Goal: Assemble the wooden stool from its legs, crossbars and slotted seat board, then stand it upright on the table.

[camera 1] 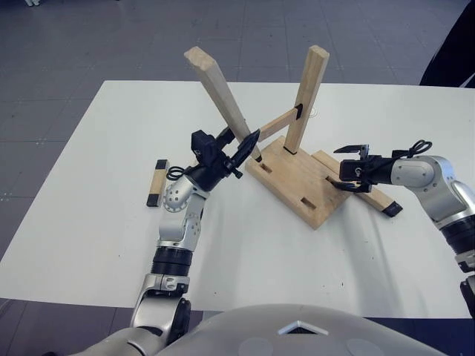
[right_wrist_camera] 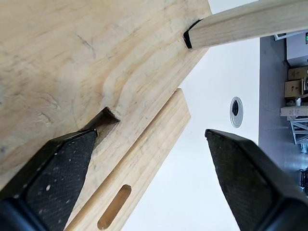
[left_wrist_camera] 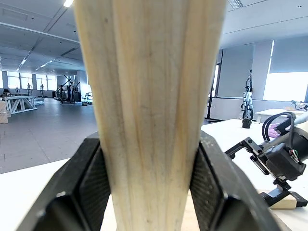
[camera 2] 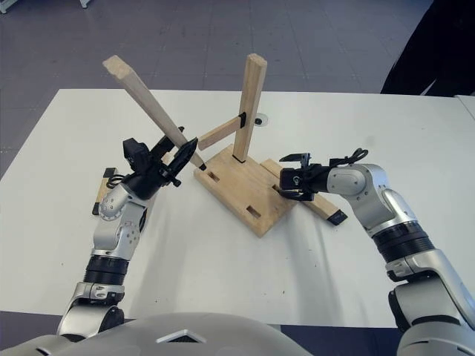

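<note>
The slotted seat board point(camera 1: 300, 182) lies flat on the white table point(camera 1: 96, 222). One leg point(camera 1: 306, 96) stands upright in it, and a crossbar point(camera 1: 278, 124) runs from that leg toward a second, tilted leg point(camera 1: 223, 93). My left gripper point(camera 1: 251, 144) is shut on the tilted leg point(left_wrist_camera: 149, 96) near its lower end, at the board's left corner. My right gripper point(camera 1: 355, 168) is open at the board's right edge, its fingers point(right_wrist_camera: 57, 168) straddling the board point(right_wrist_camera: 72, 57) and a loose slotted leg point(right_wrist_camera: 139, 163) lying beside it.
A short dark-tipped crossbar point(camera 1: 156, 182) lies on the table left of my left arm. The loose leg point(camera 1: 371, 194) extends toward the front right. A round grommet hole point(camera 1: 313, 113) sits behind the upright leg. Bare table lies in front of the board.
</note>
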